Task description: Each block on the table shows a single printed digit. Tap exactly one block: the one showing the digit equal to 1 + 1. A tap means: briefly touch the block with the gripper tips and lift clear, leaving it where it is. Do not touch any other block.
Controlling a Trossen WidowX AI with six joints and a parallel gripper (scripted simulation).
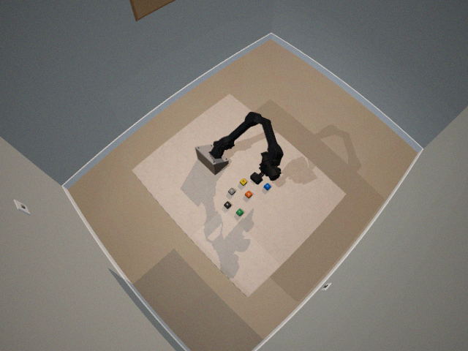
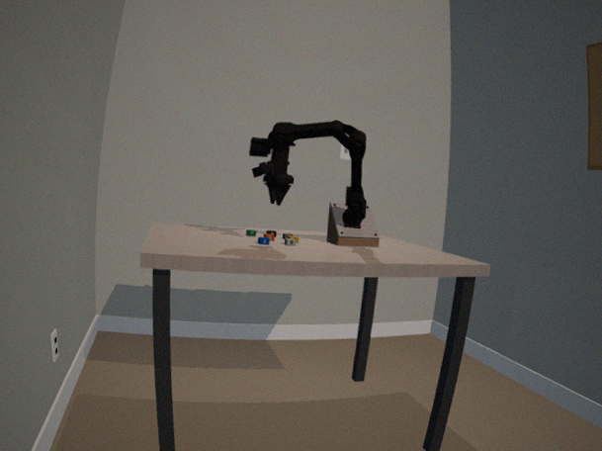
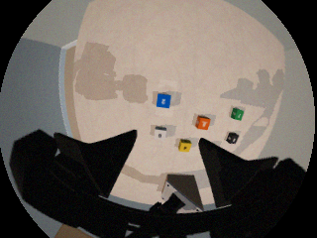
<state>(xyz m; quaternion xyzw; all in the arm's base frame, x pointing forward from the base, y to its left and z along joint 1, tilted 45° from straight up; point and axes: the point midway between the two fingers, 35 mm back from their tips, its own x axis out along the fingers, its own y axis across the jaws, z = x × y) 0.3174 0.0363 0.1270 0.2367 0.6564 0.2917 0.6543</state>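
A blue block (image 1: 267,186) (image 2: 263,240) (image 3: 163,100) shows a mark that looks like a 2, though it is blurred. A white block (image 2: 290,241) (image 3: 159,132) seems to show 0; the arm hides it in the top view. A yellow block (image 1: 243,181) (image 3: 184,145), an orange block (image 1: 248,194) (image 3: 203,123), a green block (image 1: 239,212) (image 3: 237,114) and a black block (image 1: 227,205) (image 3: 232,138) have digits too small to read surely. A grey block (image 1: 231,191) is hidden in the wrist view. My gripper (image 2: 275,203) (image 3: 168,137) is open and empty, well above the table.
The blocks lie on the pale table (image 1: 302,211) (image 2: 198,248). The arm's slanted base (image 1: 211,161) (image 2: 357,235) stands on the same table, beside the yellow and grey blocks. Shadows of the arm fall across the table top.
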